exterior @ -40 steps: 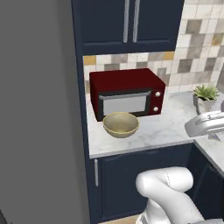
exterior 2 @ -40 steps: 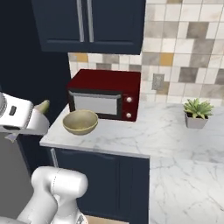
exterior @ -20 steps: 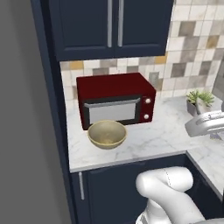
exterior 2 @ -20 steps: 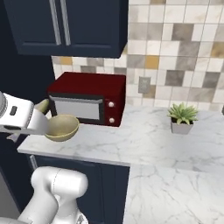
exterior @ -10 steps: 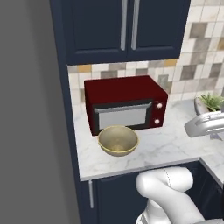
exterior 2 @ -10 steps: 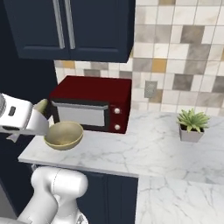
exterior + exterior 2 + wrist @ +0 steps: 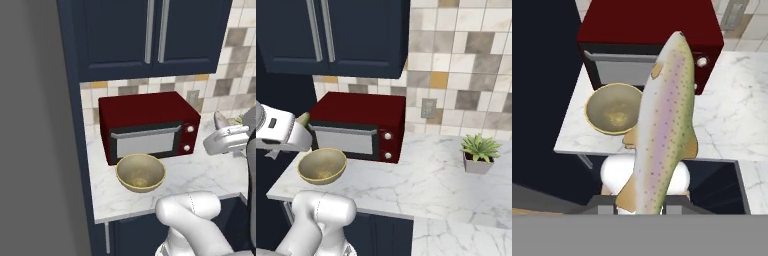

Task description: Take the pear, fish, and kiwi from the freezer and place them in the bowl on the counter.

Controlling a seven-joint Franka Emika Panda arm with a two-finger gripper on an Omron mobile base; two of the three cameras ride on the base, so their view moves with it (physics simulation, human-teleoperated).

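One fish runs up the middle of the hand view from the bottom edge to near the top, long and tapered, pale cream along its belly with a faint pink-lilac stripe down its side, an olive-green back, and small dark speckles all over. Small tan fins stick out at its sides and near its upper end. The gripper at the bottom centre of that view is clamped narrowly on the fish's lower end, its dark finger tips just visible on either side of the body.

In the right base view the gripper sits at the left edge of the frame, level with the microwave, and a small greenish tip of the fish pokes out above it. In the left base view the gripper is at the right edge, with a pale pointed end of the fish rising from it.

The bowl stands on the counter in the lower centre of the left base view, just in front of the dark red microwave. It is round, tan-yellow outside, speckled beige inside. A small potted plant stands on the counter at the right of the right base view, well apart from the bowl.
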